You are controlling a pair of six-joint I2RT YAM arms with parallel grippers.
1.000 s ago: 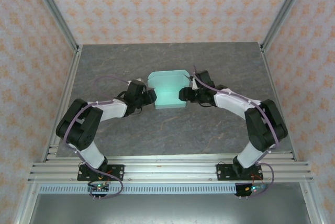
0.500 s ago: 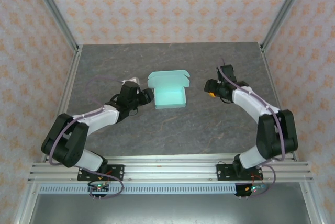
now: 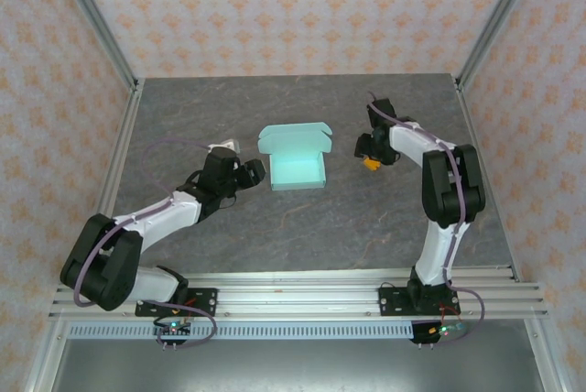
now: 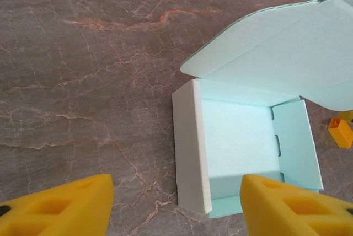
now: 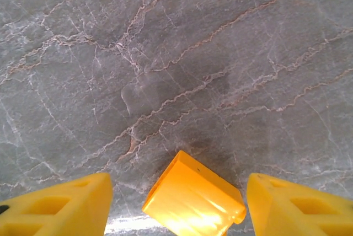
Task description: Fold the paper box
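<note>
Mint paper box sits open at the middle of the table, lid flap up on its far side. Left fingers open, empty, just left of it; right fingers open astride an orange block to its right

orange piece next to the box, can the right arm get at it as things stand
Probably yes. The right end effector hangs just above the orange piece, its fingers spread to either side, with nothing but bare table around it. The box sits apart, out of the way.
</note>
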